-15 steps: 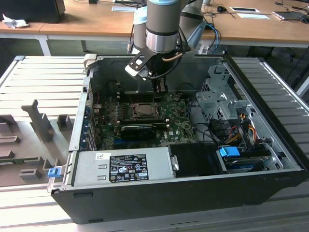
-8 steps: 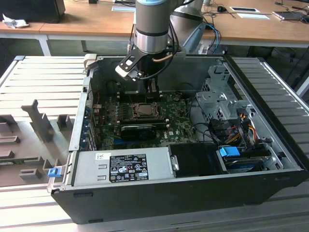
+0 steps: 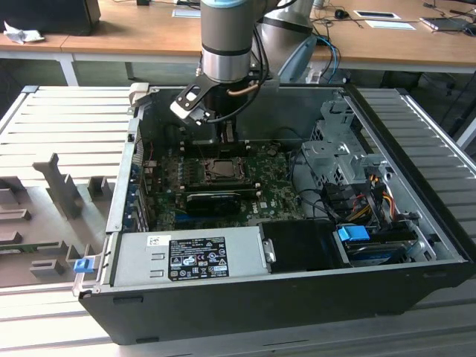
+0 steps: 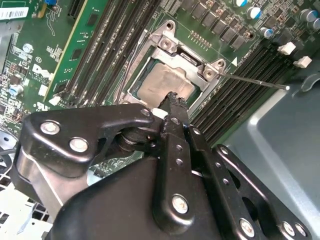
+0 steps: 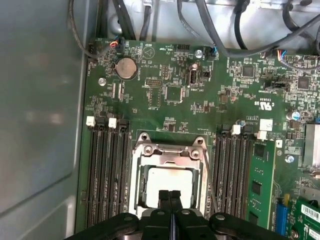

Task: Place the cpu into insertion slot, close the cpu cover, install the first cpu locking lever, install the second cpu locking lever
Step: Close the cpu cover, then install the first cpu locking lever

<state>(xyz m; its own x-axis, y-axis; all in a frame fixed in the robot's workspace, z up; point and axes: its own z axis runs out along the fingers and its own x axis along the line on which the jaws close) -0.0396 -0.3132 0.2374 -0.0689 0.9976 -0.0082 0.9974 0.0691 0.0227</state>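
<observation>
Wooden desks (image 3: pixel 134 33) run behind a slatted grey table (image 3: pixel 67 119), where the open computer case (image 3: pixel 297 297) lies with your arm (image 3: pixel 227 44) reaching down into it. Your gripper (image 5: pixel 169 192) has its two black fingers pressed together with no gap, and nothing is clamped between them. In both wrist views their tips sit at the edge of the cpu (image 5: pixel 167 180), on or just above its pale top; you cannot tell which. The cpu lies flat in the insertion slot (image 5: pixel 139 187), pale face up, its sides square to the memory slots (image 5: pixel 107 170) flanking it. The cpu cover (image 5: pixel 170 150) lies down around it as a silvery frame. In the second wrist view a thin wire lever (image 4: pixel 255 81) angles out from the socket's corner across the memory slots. Around you are a grey case wall (image 5: pixel 40 125) close beside the board, cables (image 5: pixel 200 20) beyond a coin battery (image 5: pixel 126 67), and, in the exterior view, a long black card (image 3: pixel 212 199) and the power-supply box (image 3: pixel 190 256) nearer the camera.
</observation>
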